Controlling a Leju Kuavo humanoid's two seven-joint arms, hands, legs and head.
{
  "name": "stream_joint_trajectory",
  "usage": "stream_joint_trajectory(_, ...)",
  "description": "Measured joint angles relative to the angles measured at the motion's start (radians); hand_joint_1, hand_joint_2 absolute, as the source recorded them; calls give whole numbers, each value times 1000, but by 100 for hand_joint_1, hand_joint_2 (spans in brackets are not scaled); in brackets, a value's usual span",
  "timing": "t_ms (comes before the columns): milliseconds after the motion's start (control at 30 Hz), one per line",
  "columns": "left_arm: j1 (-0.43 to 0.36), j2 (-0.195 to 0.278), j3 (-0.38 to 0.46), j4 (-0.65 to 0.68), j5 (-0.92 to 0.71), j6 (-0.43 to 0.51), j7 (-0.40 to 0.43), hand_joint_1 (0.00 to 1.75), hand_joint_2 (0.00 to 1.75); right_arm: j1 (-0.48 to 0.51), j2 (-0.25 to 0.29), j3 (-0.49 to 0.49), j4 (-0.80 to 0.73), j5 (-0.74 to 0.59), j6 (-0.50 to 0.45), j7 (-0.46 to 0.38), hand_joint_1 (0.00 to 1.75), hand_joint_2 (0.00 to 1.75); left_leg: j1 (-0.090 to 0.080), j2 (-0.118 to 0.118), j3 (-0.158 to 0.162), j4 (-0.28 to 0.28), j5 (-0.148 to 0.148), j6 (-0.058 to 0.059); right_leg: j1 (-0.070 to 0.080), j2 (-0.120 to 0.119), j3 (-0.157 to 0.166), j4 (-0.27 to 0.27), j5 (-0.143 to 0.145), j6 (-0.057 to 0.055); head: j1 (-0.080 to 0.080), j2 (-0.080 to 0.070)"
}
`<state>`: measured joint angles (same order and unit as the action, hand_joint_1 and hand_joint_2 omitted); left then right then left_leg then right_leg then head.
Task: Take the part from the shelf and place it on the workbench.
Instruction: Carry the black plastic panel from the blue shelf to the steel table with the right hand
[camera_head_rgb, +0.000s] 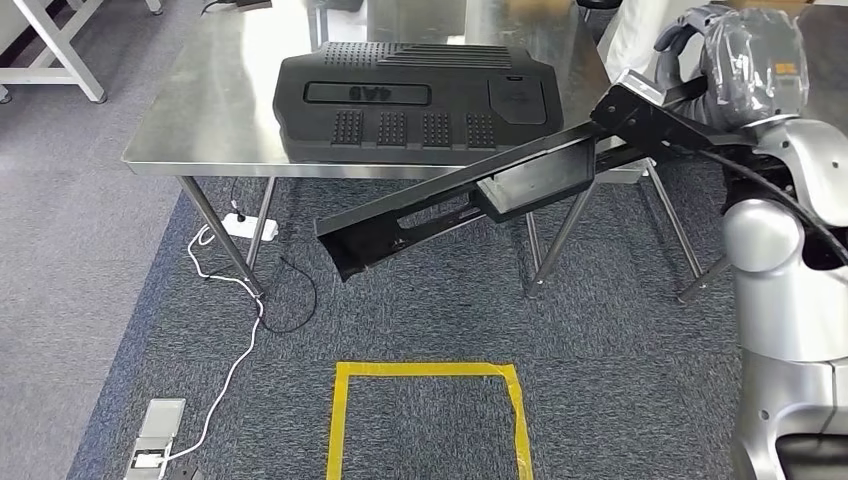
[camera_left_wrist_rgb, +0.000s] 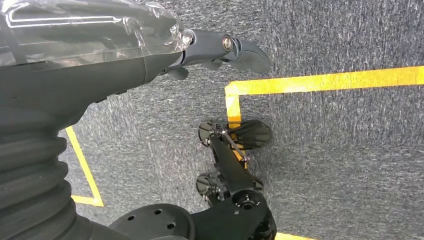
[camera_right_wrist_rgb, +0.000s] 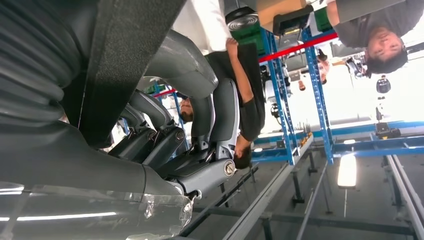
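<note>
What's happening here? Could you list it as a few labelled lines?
Held: long black part, tilted, in the right hand
Part's position: in the air in front of the table's near edge
Table: steel, with a big black cover lying on it
Left hand: holds nothing, above the carpet
Floor: yellow tape square

Right hand (camera_head_rgb: 735, 60) raised, gripping; left hand (camera_left_wrist_rgb: 220, 50) hanging, fingers slack.
</note>
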<state>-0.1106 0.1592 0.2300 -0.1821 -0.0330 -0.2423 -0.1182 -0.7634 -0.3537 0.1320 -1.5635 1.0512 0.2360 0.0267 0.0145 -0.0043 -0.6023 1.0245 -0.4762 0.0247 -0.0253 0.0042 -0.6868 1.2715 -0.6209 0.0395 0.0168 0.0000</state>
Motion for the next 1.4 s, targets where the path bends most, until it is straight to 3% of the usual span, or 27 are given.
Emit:
stream_joint_trajectory(33, 0, 0, 0, 0, 0, -1, 0, 0, 175, 0, 0, 0, 0, 0, 0, 0, 175, 175, -3, 0, 5, 0, -4, 3, 1, 0, -29, 38, 0, -2, 5, 0)
stream_joint_trajectory(67, 0, 0, 0, 0, 0, -2, 1, 0, 175, 0, 0, 0, 0, 0, 0, 0, 175, 175, -5, -1, 10, 1, -9, 5, 2, 0, -40, 38, 21, -6, 10, 0)
stream_joint_trajectory(100, -1, 0, 0, 0, 0, -3, 2, 0, 175, -1, 0, 0, 0, 0, -1, 0, 175, 175, -8, -2, 18, 1, -15, 5, 4, 0, -31, -2, 60, -11, 14, 0)
stream_joint_trajectory(167, -4, 1, 0, 0, 0, -4, 2, 0, 175, -4, 0, 0, 0, 0, -2, 0, 175, 175, -12, -4, 33, 2, -27, 2, 12, -1, 17, -135, 142, -25, 21, 0)
stream_joint_trajectory(233, -8, 2, 0, 0, 0, -7, 3, 0, 175, -10, 0, 0, 0, 0, -4, 0, 175, 175, -15, -5, 38, 2, -35, -5, 20, -3, 51, -220, 167, -35, 24, 0)
stream_joint_trajectory(333, -11, 4, 0, 0, -1, -10, 4, 0, 175, -14, 0, 0, 0, 1, -6, 0, 175, 175, -15, -3, 44, -1, -43, -20, 19, -2, 62, -240, 158, -43, 22, 0)
stream_joint_trajectory(400, -13, 7, 0, -1, -1, -11, 5, 0, 175, -16, 1, 1, 0, 1, -7, 0, 175, 175, -15, -2, 31, 42, -67, -32, 12, -3, 74, -251, 156, -51, 13, 0)
stream_joint_trajectory(500, -13, 11, 0, 0, 0, -11, 6, 0, 175, -17, 2, 1, 1, 2, -8, 0, 175, 175, -7, -1, -68, 222, -134, -45, 11, -5, 88, -254, 145, -60, -9, 0)
stream_joint_trajectory(533, -11, 11, 0, 0, 0, -11, 6, 0, 175, -17, 3, 1, 1, 2, -8, 0, 175, 175, -4, -1, -99, 265, -137, -48, 11, -5, 94, -254, 140, -61, -14, 0)
stream_joint_trajectory(567, -10, 11, -1, 0, 0, -11, 6, 0, 175, -16, 4, 1, 1, 2, -8, 0, 175, 175, -1, -1, -115, 273, -122, -50, 10, -5, 100, -254, 134, -60, -19, 0)
stream_joint_trajectory(600, -9, 11, -1, 0, 0, -10, 6, 0, 175, -16, 5, 1, 1, 2, -8, 0, 175, 175, 1, -1, -110, 242, -87, -51, 9, -4, 110, -253, 126, -58, -23, 0)
stream_joint_trajectory(633, -9, 12, -1, 0, 0, -10, 6, 0, 175, -16, 6, 1, 1, 2, -8, 0, 175, 175, 3, -1, -88, 177, -40, -51, 9, -4, 121, -253, 118, -55, -28, 0)
stream_joint_trajectory(700, -10, 12, 0, 0, 0, -9, 6, 0, 175, -17, 7, 1, 2, 3, -9, 0, 175, 175, 2, -2, -41, 57, 14, -47, 10, -3, 136, -251, 102, -45, -35, 0)
stream_joint_trajectory(733, -10, 12, 0, 0, 0, -9, 6, 0, 175, -17, 8, 1, 2, 4, -11, 0, 175, 175, 0, -2, -28, 26, 18, -42, 11, -3, 140, -252, 98, -38, -37, 0)
stream_joint_trajectory(833, -9, 13, 0, 0, 1, -8, 8, 0, 175, -17, 9, 2, 3, 8, -18, -1, 175, 175, -3, -3, -16, 8, 5, -24, 9, 0, 144, -248, 96, -21, -33, 0)
stream_joint_trajectory(900, -10, 13, 0, 0, 1, -8, 9, 0, 175, -18, 10, 2, 4, 8, -23, -2, 175, 175, 0, -4, -1, -1, 0, -12, 7, -1, 133, -209, 81, -13, -26, 0)
stream_joint_trajectory(933, -10, 13, 0, 0, 1, -8, 9, 0, 175, -19, 10, 2, 4, 9, -24, -3, 175, 175, 1, -4, 7, -4, -3, -6, 7, -2, 108, -161, 61, -10, -20, 0)
stream_joint_trajectory(1033, -9, 13, 0, 0, 1, -8, 9, 0, 175, -16, 11, 3, 6, 9, -27, -4, 175, 175, -2, -4, 22, -5, -16, 4, 8, -2, -11, 19, 3, -6, -1, 0)
stream_joint_trajectory(1067, -9, 13, 0, 0, 1, -8, 9, 0, 175, -14, 11, 3, 7, 9, -27, -4, 175, 175, -3, -4, 28, -5, -22, 4, 8, -2, -35, 34, 13, -7, 3, 0)
stream_joint_trajectory(1100, -9, 13, 0, 0, 1, -8, 9, 0, 175, -13, 11, 3, 8, 9, -27, -4, 175, 175, -4, -4, 37, -4, -29, 4, 8, -2, -39, 12, 44, -10, 7, 0)
stream_joint_trajectory(1167, -9, 13, 0, 0, 1, -8, 9, 0, 175, -12, 12, 3, 8, 9, -28, -4, 175, 175, -6, -5, 58, -5, -45, 0, 10, -2, -4, -113, 139, -20, 14, 0)
stream_joint_trajectory(1200, -9, 13, 0, 0, 1, -8, 10, 0, 175, -12, 12, 3, 9, 9, -28, -4, 175, 175, -6, -6, 66, -6, -52, -3, 14, -3, 14, -171, 164, -23, 16, 0)
stream_joint_trajectory(1233, -10, 13, 0, 0, 1, -8, 10, 0, 175, -13, 12, 4, 10, 9, -29, -4, 175, 175, -6, -5, 70, -7, -58, -8, 18, -4, 27, -210, 178, -28, 18, 0)
stream_joint_trajectory(1300, -10, 13, -1, 0, 1, -6, 11, 0, 175, -13, 13, 4, 13, 11, -32, -3, 175, 175, -7, -4, 77, -5, -62, -21, 24, -4, 33, -235, 170, -38, 19, 0)
stream_joint_trajectory(1400, -11, 13, -1, 0, 1, -2, 14, 0, 175, -12, 14, 4, 13, 14, -37, -4, 175, 175, -8, -3, 74, 35, -70, -39, 16, -3, 61, -250, 168, -54, 11, 0)
